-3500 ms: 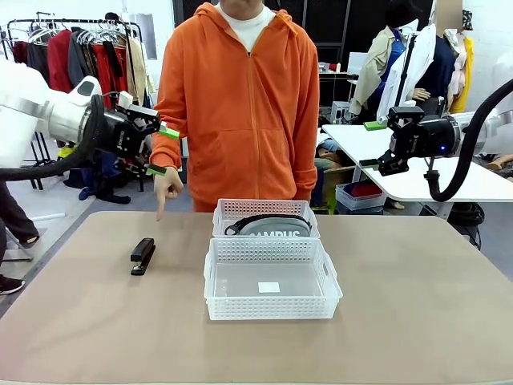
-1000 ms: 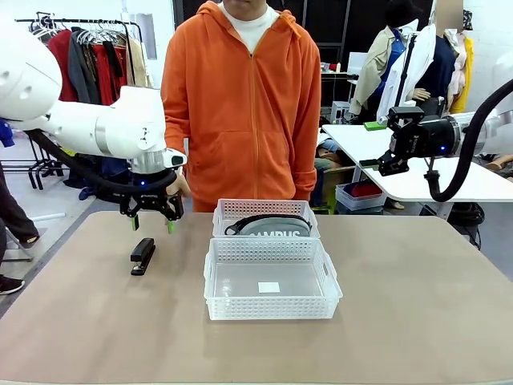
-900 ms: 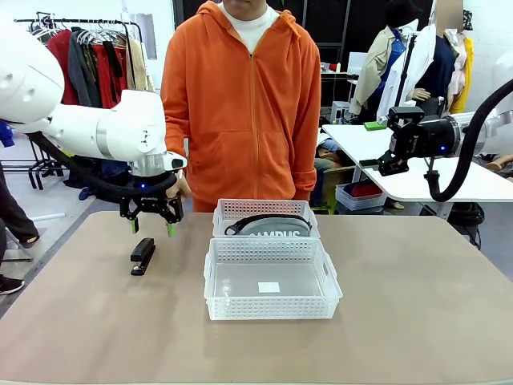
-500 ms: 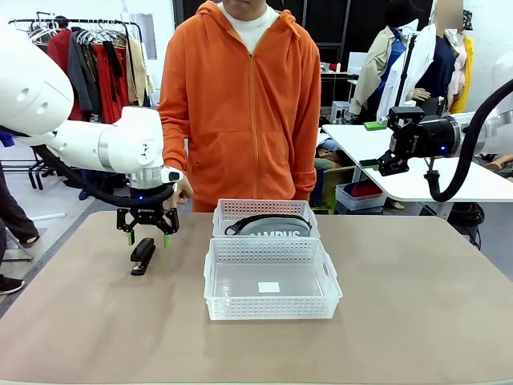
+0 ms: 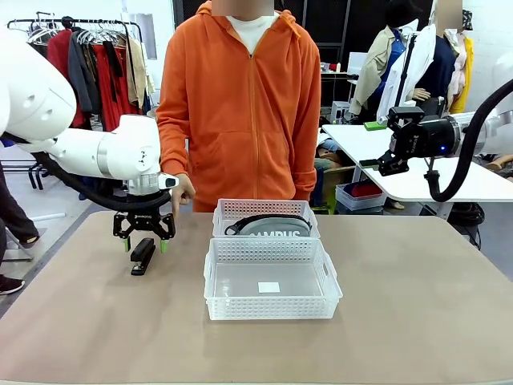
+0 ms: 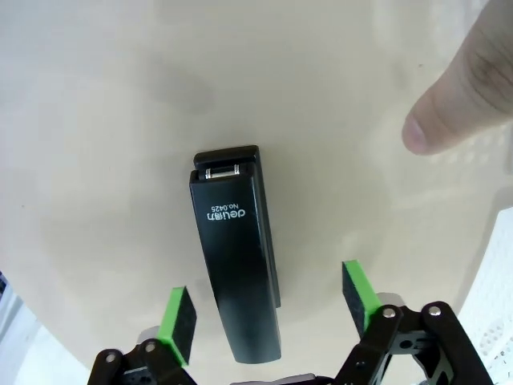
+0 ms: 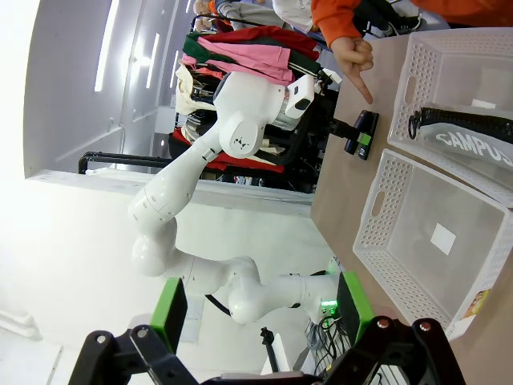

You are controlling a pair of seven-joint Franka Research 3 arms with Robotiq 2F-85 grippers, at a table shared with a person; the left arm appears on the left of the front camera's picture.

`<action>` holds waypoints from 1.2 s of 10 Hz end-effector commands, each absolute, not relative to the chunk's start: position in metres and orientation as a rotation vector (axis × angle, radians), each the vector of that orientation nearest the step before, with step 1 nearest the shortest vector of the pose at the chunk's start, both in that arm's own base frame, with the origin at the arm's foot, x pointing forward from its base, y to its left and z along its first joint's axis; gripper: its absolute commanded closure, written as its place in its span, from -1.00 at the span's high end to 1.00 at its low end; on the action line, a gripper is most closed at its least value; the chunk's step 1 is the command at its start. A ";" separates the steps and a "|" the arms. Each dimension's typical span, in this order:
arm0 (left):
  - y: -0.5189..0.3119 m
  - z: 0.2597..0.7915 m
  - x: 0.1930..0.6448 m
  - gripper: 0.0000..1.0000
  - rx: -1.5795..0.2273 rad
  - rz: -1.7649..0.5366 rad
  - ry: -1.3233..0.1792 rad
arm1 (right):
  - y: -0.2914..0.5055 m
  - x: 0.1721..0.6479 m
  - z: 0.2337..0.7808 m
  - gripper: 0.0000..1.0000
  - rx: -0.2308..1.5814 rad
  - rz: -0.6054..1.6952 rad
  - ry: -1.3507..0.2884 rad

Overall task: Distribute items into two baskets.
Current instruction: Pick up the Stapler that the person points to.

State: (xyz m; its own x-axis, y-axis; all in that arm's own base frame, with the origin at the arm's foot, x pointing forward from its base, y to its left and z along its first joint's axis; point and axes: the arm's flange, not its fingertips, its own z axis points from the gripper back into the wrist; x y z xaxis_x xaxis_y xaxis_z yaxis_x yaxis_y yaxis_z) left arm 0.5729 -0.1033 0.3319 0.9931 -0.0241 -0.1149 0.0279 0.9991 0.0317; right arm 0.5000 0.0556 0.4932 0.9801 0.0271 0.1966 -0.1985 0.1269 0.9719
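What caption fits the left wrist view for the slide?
Open left gripper poised over the stapler on the table, a person's finger pointing beside it.

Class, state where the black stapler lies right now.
Front view: the stapler lies on the table, left of the near basket, beneath the open left gripper.
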 end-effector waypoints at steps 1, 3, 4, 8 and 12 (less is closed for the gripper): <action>-0.102 0.332 0.573 0.36 0.034 0.007 0.100 | 0.055 0.499 0.495 1.00 1.434 0.160 -0.150; -0.101 0.333 0.573 -0.41 0.033 0.011 0.100 | 0.055 0.499 0.495 1.00 1.434 0.160 -0.150; -0.100 0.332 0.574 -0.79 0.037 0.014 0.099 | 0.055 0.499 0.495 1.00 1.434 0.160 -0.150; -0.095 0.335 0.574 -1.00 0.052 0.042 0.096 | 0.055 0.499 0.495 1.00 1.434 0.160 -0.150; -0.080 0.372 0.564 -1.00 0.063 0.061 0.070 | 0.055 0.499 0.495 1.00 1.434 0.160 -0.150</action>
State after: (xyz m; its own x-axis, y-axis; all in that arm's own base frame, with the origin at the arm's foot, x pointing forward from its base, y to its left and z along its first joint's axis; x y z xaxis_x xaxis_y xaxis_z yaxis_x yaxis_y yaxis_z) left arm 0.5737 -0.0880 0.3560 0.9962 0.0342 -0.0800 -0.0313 0.9988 0.0377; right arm 0.5000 0.0556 0.4932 0.9801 0.0271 0.1966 -0.1984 0.1269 0.9719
